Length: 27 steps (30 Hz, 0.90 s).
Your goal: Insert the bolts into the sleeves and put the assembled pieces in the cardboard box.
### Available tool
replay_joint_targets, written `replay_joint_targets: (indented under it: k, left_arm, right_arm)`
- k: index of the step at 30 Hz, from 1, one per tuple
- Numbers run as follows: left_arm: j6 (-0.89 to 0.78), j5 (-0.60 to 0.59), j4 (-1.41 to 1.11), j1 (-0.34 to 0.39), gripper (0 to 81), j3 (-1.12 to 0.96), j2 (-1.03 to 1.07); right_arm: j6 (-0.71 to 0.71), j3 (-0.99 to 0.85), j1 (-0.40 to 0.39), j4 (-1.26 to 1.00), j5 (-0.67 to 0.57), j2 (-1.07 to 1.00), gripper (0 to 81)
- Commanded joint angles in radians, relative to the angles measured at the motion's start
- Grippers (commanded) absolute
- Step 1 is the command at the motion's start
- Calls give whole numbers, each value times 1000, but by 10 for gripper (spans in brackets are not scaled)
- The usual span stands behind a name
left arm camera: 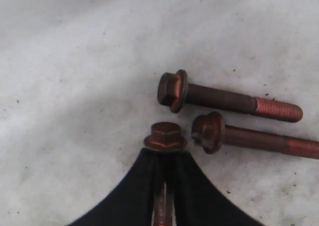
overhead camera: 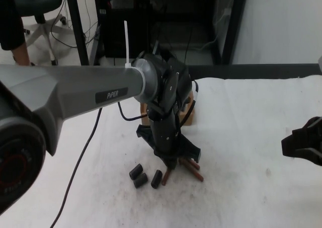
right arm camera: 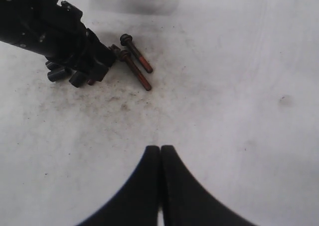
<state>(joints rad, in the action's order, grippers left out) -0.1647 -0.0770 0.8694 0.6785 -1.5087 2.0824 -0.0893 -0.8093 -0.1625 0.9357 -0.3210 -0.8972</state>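
Left wrist view: left gripper (left arm camera: 164, 161) pinching one bolt (left arm camera: 165, 136) by the shank, head just past the tips. Lift straight up, away from two loose bolts (left arm camera: 224, 99) just beside. Carry toward the sleeves (overhead camera: 146, 176) nearby. Open room toward the right gripper (right arm camera: 160, 183), fingers pressed together, well apart; box (overhead camera: 193, 116) behind the arm.

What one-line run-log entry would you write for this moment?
left gripper: shut on bolt | two loose bolts: lying on cloth | three black sleeves: no bolt inserted | right gripper: shut, empty
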Motion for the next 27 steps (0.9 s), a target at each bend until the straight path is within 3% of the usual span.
replay_joint_targets:
  k: [1, 8, 17, 22, 27]
  left_arm:
    - [16, 16, 8, 0, 2, -9, -6]
    - [140, 16, 19, 0, 2, -63, -68]
    - [147, 16, -135, -35, 2, -18, -333]
    - [91, -27, -221, -118, 2, 165, -501]
    - [-58, -206, -401, -226, 2, 503, -717]
  right_arm:
    - [-1, 3, -1, 3, -15, 9, 3]
    - [15, 3, -1, 2, -15, 9, 3]
    - [15, 3, -1, -13, -31, 9, 3]
    - [19, 3, -1, -64, -171, 7, 3]
    - [19, 4, -3, -106, -195, -25, 3]
